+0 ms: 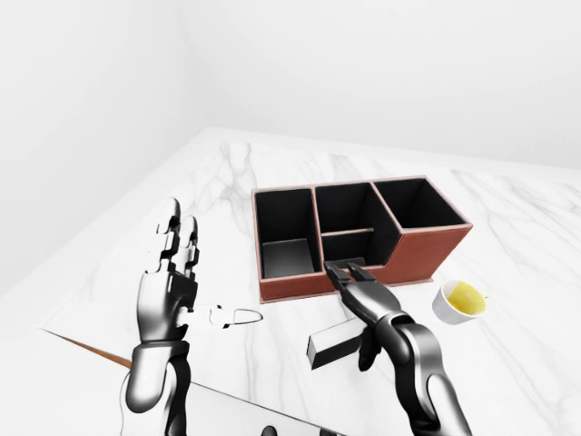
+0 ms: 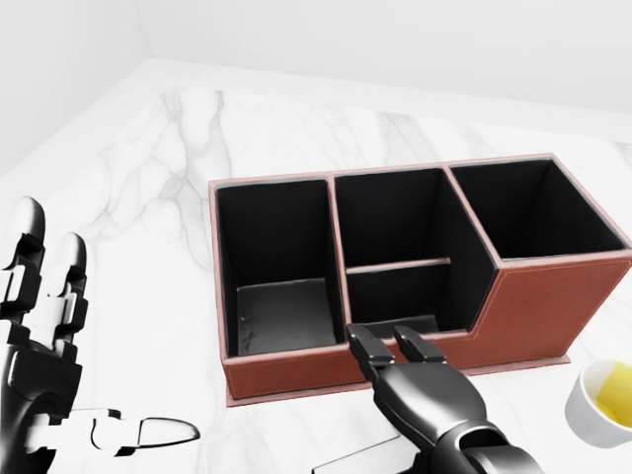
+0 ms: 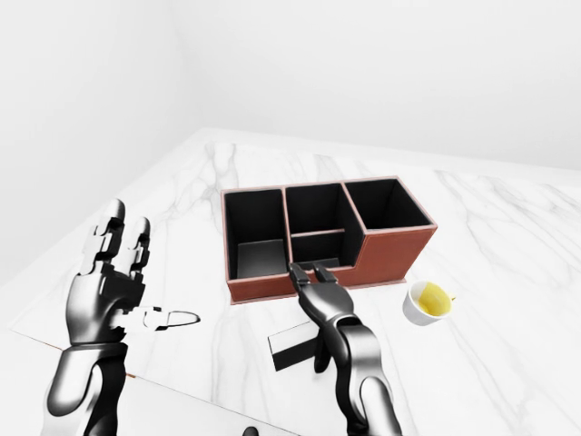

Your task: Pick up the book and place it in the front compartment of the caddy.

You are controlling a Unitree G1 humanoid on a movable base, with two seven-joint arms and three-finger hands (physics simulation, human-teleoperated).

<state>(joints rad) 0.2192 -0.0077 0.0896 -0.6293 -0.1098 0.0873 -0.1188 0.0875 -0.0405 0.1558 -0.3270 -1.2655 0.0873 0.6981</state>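
The book [image 1: 338, 343] lies flat on the marble desk [image 1: 227, 195] directly under my right hand [image 1: 368, 300], long axis running left to right in the left-eye view. My right fingers [image 2: 367, 351] extend over it toward the caddy [image 1: 408, 254], unclosed; grasping requires lowering them. My left hand [image 1: 168, 291] is raised, spread, well apart.

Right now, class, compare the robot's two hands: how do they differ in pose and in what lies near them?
The left hand is raised with its fingers spread and pointing up, off to the left of the caddy; the right hand reaches forward, its fingers pointing toward the caddy's near wall. The left hand has only bare marble table around it, while the book lies beside the right hand. Neither hand holds anything, and both are dark metallic three-finger hands.
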